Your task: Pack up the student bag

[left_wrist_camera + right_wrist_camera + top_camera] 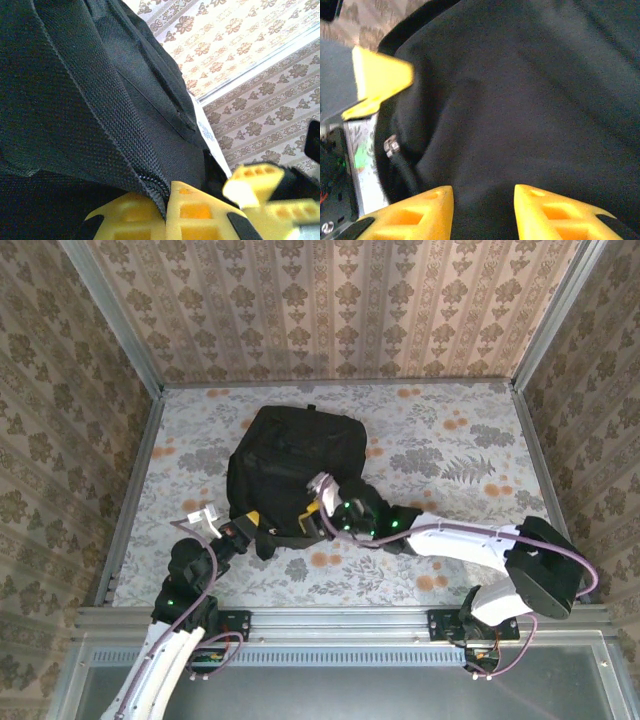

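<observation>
Left gripper [166,197] pinching student bag [300,455] zip edge, right gripper [484,192] part-open against its fabric, contents hidden

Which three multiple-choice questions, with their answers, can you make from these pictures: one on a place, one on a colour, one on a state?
1. Where does the student bag lie?
A. near the middle of the table
B. in the far right corner
C. on the floor

2. What colour are the fingers of the left hand?
A. red
B. blue
C. yellow

3. In what state is the left hand?
A. wide open, high above the table
B. shut on a fabric edge of the bag
C. shut on a pencil

Answers:
1 A: the top view shows the black bag on the flowered surface, away from the corners.
2 C: the left wrist view shows yellow fingers.
3 B: in the left wrist view the fingers meet with black cloth pinched between them.
</observation>
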